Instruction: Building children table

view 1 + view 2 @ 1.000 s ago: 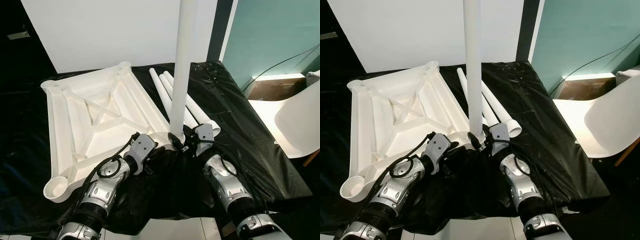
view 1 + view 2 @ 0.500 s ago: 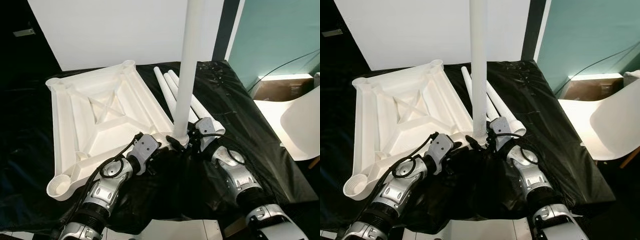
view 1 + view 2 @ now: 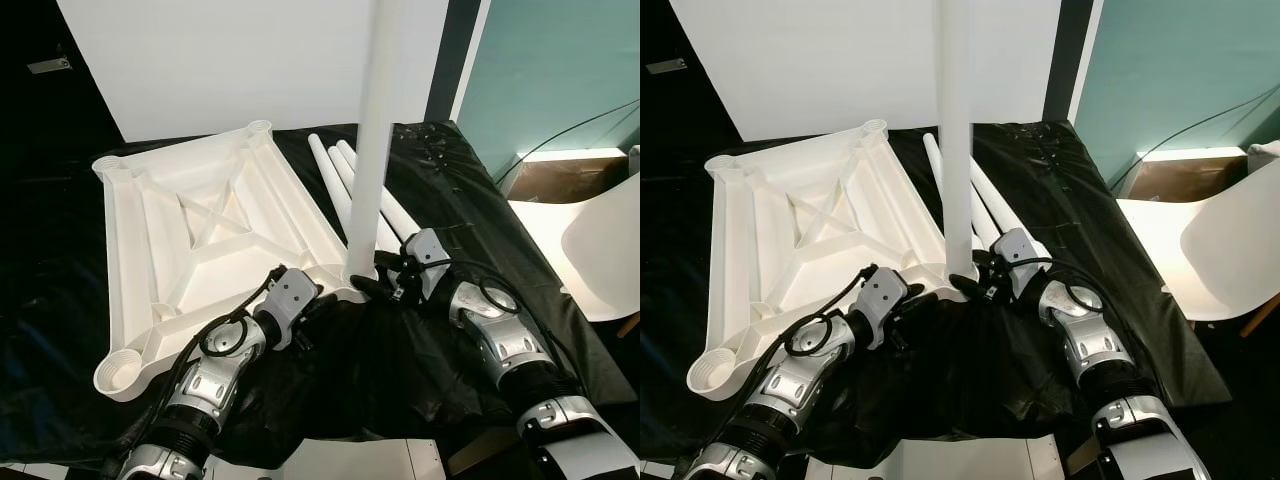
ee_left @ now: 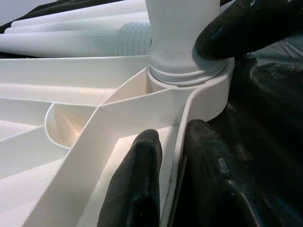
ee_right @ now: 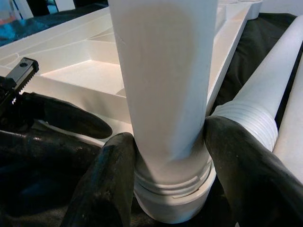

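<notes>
One white table leg [image 3: 372,150] stands upright in the near corner socket of the upturned white tabletop [image 3: 190,230], which lies on a black-covered table [image 3: 480,230] with three more legs [image 3: 345,180] lying just beside it. The right gripper [image 5: 165,165] has its two fingers closed against the base of the upright leg, one on each side. The left gripper [image 4: 173,156] pinches the tabletop's thin edge wall just below that socket.
</notes>
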You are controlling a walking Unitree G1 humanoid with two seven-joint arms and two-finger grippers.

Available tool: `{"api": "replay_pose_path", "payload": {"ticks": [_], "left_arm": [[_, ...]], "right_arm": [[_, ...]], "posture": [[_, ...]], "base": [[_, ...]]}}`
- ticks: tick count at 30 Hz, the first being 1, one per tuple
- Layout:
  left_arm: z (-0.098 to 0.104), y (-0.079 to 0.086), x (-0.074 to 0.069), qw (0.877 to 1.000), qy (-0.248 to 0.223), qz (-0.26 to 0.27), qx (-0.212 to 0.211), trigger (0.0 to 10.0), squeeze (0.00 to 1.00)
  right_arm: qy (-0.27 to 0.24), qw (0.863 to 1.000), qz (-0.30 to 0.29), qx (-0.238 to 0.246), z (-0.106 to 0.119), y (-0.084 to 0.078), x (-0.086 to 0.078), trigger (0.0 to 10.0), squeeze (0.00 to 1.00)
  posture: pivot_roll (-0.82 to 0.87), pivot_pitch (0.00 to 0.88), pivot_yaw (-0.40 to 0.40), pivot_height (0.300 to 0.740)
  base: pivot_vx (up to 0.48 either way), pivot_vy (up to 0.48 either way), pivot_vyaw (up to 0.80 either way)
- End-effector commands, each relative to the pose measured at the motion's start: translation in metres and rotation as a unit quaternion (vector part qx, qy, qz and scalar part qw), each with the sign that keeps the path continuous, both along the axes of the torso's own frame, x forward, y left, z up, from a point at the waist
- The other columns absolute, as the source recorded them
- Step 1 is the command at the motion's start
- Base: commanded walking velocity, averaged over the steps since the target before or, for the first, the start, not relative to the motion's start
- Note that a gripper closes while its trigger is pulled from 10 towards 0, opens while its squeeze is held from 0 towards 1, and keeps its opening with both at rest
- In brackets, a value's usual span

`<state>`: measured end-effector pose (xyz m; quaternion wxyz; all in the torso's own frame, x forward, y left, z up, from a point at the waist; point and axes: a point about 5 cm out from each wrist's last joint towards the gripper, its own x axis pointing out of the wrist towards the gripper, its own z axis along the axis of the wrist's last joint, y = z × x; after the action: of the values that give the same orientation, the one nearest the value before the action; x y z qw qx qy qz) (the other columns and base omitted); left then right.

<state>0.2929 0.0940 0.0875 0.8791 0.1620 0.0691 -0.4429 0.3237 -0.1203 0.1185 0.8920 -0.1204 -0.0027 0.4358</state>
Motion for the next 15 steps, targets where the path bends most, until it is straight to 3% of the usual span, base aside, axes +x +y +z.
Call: {"api": "replay_pose_path", "payload": {"ticks": [1, 3, 5, 6, 7, 14, 15], "left_arm": [[-0.029, 0.001, -0.014, 0.997, 0.068, -0.017, 0.031, 10.0, 0.0], [-0.029, 0.002, -0.015, 0.997, 0.068, -0.016, 0.031, 10.0, 0.0], [-0.029, 0.003, -0.015, 0.997, 0.068, -0.014, 0.031, 10.0, 0.0], [-0.029, 0.003, -0.015, 0.997, 0.068, -0.014, 0.031, 10.0, 0.0], [-0.029, 0.003, -0.015, 0.997, 0.068, -0.014, 0.031, 10.0, 0.0], [-0.029, 0.003, -0.015, 0.997, 0.068, -0.015, 0.031, 10.0, 0.0], [-0.029, 0.002, -0.015, 0.997, 0.068, -0.016, 0.031, 10.0, 0.0]], "right_arm": [[0.036, 0.999, 0.007, -0.007, -0.02, 0.011, -0.011, 0.0, 0.0], [0.036, 0.999, -0.01, 0.007, -0.022, 0.015, -0.012, 0.0, 0.0], [0.012, 0.995, -0.088, 0.05, -0.026, 0.024, -0.017, 0.0, 0.0], [0.012, 0.995, -0.088, 0.05, -0.026, 0.024, -0.017, 0.0, 0.0], [0.001, 0.99, -0.124, 0.07, -0.027, 0.027, -0.02, 0.0, 0.0], [-0.015, 0.978, -0.182, 0.097, -0.027, 0.028, -0.022, 0.0, 0.0], [-0.026, 0.972, -0.21, 0.105, -0.025, 0.026, -0.019, 0.0, 0.0]], "posture": [[0.04, 0.0, 0.005, 0.74], [0.04, 0.0, 0.005, 0.74], [0.05, 0.0, 0.005, 0.74], [0.05, 0.0, 0.005, 0.74], [0.05, 0.0, 0.007, 0.74], [0.04, 0.0, 0.009, 0.74], [0.04, 0.0, 0.01, 0.74]], "base": [[0.0, 0.0, 0.0], [0.0, 0.0, 0.0], [0.0, 0.0, 0.0], [0.0, 0.0, 0.0], [0.0, 0.0, 0.0], [0.0, 0.0, 0.0], [0.0, 0.0, 0.0]]}}
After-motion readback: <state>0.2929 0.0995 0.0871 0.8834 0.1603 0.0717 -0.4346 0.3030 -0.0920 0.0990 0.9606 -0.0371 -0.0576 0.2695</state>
